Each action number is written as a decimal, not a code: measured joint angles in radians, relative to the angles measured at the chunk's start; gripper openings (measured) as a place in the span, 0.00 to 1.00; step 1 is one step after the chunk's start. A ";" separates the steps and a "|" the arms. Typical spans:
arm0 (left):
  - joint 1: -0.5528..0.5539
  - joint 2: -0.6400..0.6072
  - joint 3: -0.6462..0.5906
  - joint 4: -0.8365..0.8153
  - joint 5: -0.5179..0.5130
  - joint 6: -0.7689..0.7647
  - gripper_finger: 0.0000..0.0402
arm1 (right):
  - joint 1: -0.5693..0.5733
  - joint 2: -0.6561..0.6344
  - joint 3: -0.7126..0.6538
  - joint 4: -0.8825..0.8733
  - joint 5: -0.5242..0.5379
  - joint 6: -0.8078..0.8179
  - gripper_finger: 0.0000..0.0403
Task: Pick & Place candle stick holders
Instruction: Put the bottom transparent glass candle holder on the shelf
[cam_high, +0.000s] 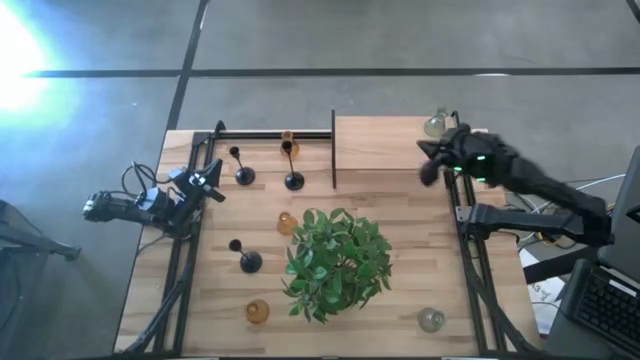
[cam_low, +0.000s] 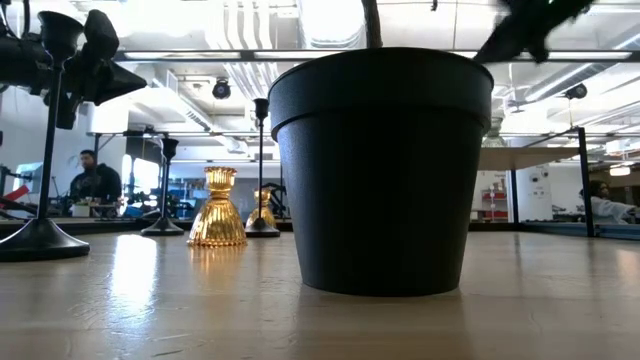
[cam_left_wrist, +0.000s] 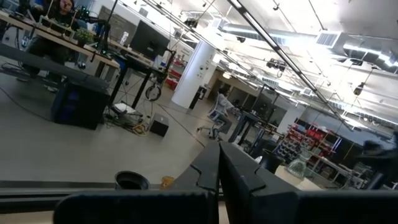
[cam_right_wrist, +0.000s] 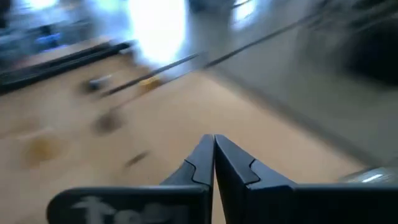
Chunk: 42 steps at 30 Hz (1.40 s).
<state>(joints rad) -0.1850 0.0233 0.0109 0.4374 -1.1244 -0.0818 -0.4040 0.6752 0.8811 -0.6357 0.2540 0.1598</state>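
Three black thin-stemmed holders stand on their round bases: two at the far left (cam_high: 243, 175) (cam_high: 294, 181) and one nearer (cam_high: 249, 262). Amber glass holders stand by the far rail (cam_high: 289, 147), beside the plant (cam_high: 287, 222) and at the near edge (cam_high: 258, 311); two also show in the low view (cam_low: 218, 208). Clear glass holders stand at the far right corner (cam_high: 434, 124) and near right (cam_high: 431, 320); a third does not show. My left gripper (cam_high: 210, 185) is shut and empty at the table's left edge. My right gripper (cam_high: 430, 170) is shut and empty, just near of the far clear holder.
A green leafy plant (cam_high: 335, 260) in a black pot (cam_low: 380, 170) fills the table's middle. A raised wooden board (cam_high: 385, 150) with a black upright divider (cam_high: 333, 150) sits at the far side, and a black rail (cam_high: 270, 133) runs along the far left edge. People sit in the room beyond.
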 joint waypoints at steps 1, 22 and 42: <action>0.000 0.000 0.000 -0.001 0.000 0.000 0.03 | 0.013 0.000 0.065 -0.109 -0.088 0.029 0.02; 0.000 0.000 0.000 -0.004 0.001 0.033 0.03 | 0.627 0.379 0.461 -0.852 -0.492 0.570 0.02; 0.000 0.000 0.000 -0.011 -0.029 0.078 0.03 | 1.210 0.564 0.397 -0.640 -0.310 1.080 0.02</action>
<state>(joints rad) -0.1848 0.0232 0.0109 0.4259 -1.1538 -0.0035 0.8063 1.2388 1.2777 -1.2759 -0.0560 1.2398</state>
